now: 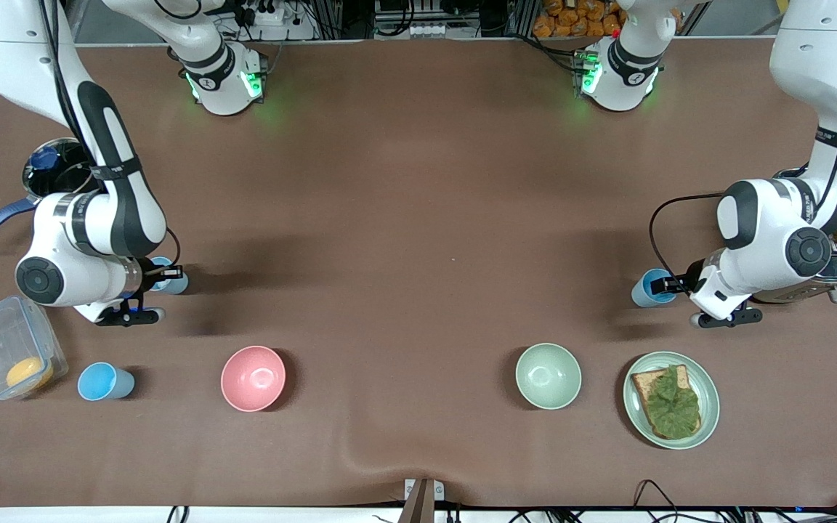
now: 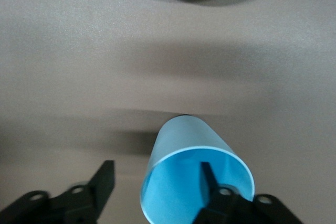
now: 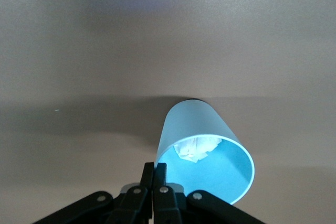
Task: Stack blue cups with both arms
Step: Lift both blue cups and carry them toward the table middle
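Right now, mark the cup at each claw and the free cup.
Left claw's cup [image 2: 189, 137], left wrist view, outer wall.
Right claw's cup [image 3: 191, 121], right wrist view, outer wall.
Free cup [image 1: 99, 381], front view, inside.

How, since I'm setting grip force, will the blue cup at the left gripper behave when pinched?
Probably light: the blue cup is thin-walled and empty. Its wall may flex once the open left gripper, one finger inside the rim, closes. Tapered sides could slip.

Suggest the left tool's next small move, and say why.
Probably close the left tool. It is open and straddles the wall of its blue cup, with one finger inside and the other outside, and the cup sits on the table. The right tool looks shut on the rim of the other blue cup.
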`<state>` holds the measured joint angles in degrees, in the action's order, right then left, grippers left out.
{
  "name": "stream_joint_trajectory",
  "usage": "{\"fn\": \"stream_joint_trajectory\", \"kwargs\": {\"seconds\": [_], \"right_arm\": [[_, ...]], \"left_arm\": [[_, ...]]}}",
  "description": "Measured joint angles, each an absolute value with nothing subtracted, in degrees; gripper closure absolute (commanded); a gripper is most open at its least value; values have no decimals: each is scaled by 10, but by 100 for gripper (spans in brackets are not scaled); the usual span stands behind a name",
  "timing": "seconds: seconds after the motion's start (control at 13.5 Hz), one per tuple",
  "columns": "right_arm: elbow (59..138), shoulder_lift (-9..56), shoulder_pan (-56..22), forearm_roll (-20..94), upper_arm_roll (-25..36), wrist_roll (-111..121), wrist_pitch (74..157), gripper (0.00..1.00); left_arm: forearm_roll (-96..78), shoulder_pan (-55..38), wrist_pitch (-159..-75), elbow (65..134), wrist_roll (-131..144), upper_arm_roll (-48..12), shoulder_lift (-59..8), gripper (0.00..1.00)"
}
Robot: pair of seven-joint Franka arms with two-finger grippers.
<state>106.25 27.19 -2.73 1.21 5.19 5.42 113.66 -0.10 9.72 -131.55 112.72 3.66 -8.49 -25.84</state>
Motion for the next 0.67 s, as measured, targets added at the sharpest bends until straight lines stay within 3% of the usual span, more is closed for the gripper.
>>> {"fn": "stream_joint_trajectory", "kwargs": {"seconds": [0.45,0.67], "right_arm": [[1059,272,-44,14,49,52,1133,100],[1034,272,-90,23,45,-26,1083,100]], "left_arm": [[-3,97,-1308,1115,26,-95,-255,100],[-11,96,-1259,1098,37,-122,-226,100]]}}
